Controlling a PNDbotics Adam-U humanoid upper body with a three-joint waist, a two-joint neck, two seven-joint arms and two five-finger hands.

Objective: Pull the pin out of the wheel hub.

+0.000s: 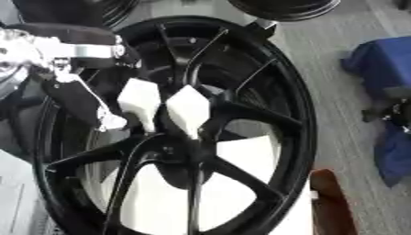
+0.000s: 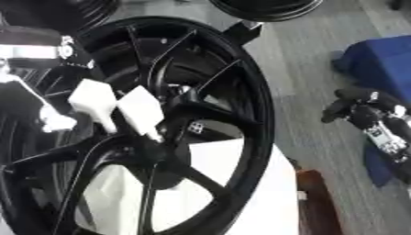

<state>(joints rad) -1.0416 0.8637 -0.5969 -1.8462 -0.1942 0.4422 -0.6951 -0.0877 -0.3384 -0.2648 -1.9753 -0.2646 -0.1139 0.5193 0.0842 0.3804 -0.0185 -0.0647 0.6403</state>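
Note:
A big black spoked wheel (image 1: 301,114) fills the middle of both views, with its hub (image 1: 178,153) low in the centre. My left hand (image 1: 76,96) comes in from the upper left. Two white blocks stand just above the hub. The thumb tip (image 1: 112,121) stands apart to their left. I cannot make out a pin at the hub; the white blocks and spokes cover that spot. My right hand (image 2: 368,114) hangs at the far right, away from the wheel, fingers relaxed and holding nothing.
A second black wheel (image 1: 281,8) lies at the top edge. A blue cloth-like thing (image 2: 385,59) sits at the right, behind my right hand. A reddish-brown object (image 1: 329,197) stands by the wheel's lower right rim. A white surface (image 2: 265,193) shows under the wheel.

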